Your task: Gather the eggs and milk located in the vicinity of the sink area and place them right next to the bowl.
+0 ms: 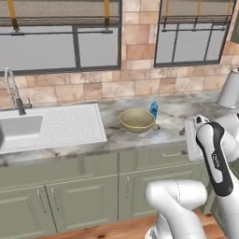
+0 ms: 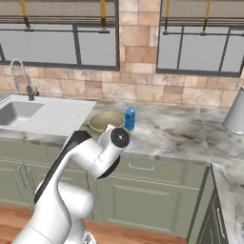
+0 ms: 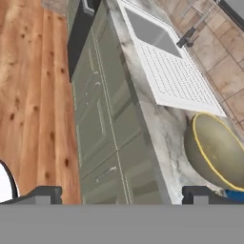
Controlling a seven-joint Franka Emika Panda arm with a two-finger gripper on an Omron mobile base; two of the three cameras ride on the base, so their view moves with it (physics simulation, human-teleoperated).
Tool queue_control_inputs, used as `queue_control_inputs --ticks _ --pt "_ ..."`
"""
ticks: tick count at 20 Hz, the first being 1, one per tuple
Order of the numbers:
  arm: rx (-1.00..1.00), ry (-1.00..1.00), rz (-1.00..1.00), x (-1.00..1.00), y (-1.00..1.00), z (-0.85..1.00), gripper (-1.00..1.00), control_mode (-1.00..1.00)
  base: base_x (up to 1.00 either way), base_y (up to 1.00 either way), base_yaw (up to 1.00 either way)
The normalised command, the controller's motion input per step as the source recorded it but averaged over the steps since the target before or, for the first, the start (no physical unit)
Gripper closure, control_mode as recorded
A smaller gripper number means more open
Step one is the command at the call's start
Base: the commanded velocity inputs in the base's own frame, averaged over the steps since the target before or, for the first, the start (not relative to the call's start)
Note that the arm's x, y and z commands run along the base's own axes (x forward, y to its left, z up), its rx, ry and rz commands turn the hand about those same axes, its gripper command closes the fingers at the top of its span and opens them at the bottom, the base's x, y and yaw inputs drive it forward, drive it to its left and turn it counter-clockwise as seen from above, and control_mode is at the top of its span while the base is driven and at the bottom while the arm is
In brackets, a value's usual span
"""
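Bowl: the wide, round, dull yellow-olive bowl (image 1: 137,120) with a lighter rim stands on the grey marbled stone counter (image 1: 177,112), just right of the ribbed white drainboard (image 1: 70,127)
Milk: the small bright blue box-shaped carton (image 1: 154,109) stands upright just beside the bowl, at its far right; whether they touch cannot be told
Eggs: a small pale rounded bit (image 1: 157,126) lies at the bowl's right foot, too small to tell for certain
Sink: the white rectangular basin (image 1: 19,131) lies left of the drainboard, with the tall steel coil-spring faucet (image 1: 14,93) behind it
Gripper: the two-finger gripper (image 3: 121,194) has its dark fingertips (image 3: 45,194) spread wide with nothing between them; it looks down along the green cabinet fronts (image 3: 102,124) and the counter edge, with the bowl near its right tip
Floor: reddish wooden boards (image 3: 33,105) lie beside the cabinets
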Motion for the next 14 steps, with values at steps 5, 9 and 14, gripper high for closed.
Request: queue_control_inputs --ticks 5,9,14 --pt "0.0 0.0 0.0 0.0 0.0 0.0 -1.0 1.0 -0.2 0.35 0.0" --pt "0.0 0.0 0.0 0.0 0.0 0.0 -1.0 1.0 -0.01 0.7 0.0" --pt "0.0 0.0 0.0 0.0 0.0 0.0 -1.0 1.0 -0.03 0.97 0.0"
